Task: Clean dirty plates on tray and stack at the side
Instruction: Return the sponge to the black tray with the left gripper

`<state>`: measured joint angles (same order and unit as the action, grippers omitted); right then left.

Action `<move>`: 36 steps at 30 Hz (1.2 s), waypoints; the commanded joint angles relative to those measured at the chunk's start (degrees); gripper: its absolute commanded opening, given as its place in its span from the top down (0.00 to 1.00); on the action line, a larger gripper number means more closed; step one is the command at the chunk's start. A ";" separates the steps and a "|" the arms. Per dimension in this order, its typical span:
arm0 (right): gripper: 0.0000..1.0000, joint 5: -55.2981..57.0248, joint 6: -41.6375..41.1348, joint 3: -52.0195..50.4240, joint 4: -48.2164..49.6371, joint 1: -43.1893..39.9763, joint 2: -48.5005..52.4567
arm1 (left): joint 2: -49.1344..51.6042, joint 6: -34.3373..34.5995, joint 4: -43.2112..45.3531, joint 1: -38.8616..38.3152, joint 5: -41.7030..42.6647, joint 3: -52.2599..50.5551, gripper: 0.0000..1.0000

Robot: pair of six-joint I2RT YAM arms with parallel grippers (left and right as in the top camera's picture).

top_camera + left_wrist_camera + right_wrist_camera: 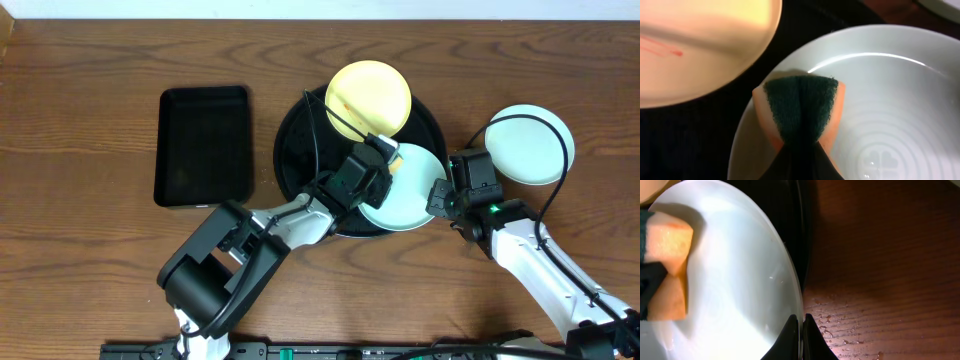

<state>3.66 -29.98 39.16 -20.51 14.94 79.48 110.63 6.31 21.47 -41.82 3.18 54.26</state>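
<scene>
A mint-blue plate point(412, 190) lies on the right part of the round black tray point(300, 140). My right gripper point(438, 196) is shut on its right rim; in the right wrist view the fingers point(801, 335) pinch the plate's edge point(740, 280). My left gripper point(385, 160) is shut on an orange sponge with a dark green scrub face point(801, 107) and presses it on this plate point(890, 100). A pale yellow plate point(368, 95) with red smears point(670, 47) lies at the tray's back. A second mint-blue plate point(530, 143) sits on the table to the right.
A rectangular black tray point(204, 143) lies at the left on the wooden table point(90, 120). Water drops point(840, 325) wet the wood beside the right gripper. A black cable point(325, 115) crosses the round tray.
</scene>
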 commanded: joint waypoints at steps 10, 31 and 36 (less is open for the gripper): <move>0.99 -0.92 0.04 0.04 -0.09 -0.28 -0.17 | 4.39 -4.17 12.79 0.68 -1.07 0.26 0.92; 0.99 -0.90 1.81 0.15 0.13 -0.28 -0.63 | -30.47 1.20 -13.33 9.20 -0.68 1.27 0.93; 0.99 -0.85 4.11 1.95 -2.12 -0.22 -5.90 | -39.21 6.62 -31.39 19.41 -0.63 1.27 0.92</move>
<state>2.85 -28.12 39.24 -21.65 14.94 77.89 75.48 8.47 -5.21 -27.49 2.79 55.09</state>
